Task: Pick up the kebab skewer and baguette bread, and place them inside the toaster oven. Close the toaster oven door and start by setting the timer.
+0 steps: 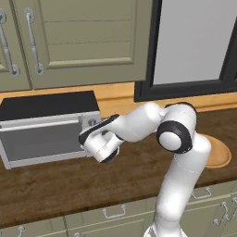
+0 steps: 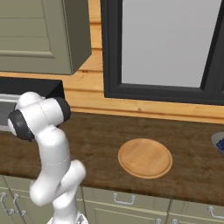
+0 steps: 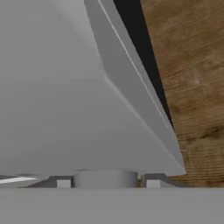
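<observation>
At far left on my wooden counter sits the toaster oven: boxy silver body, black top, its grey-glass toaster oven door upright. The gripper is against the oven's right front; I cannot tell its jaw spread. A round wooden plate lies well right.

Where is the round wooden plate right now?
The wooden plate lies flat on the dark counter below the window, to the right of the robot arm.
</observation>
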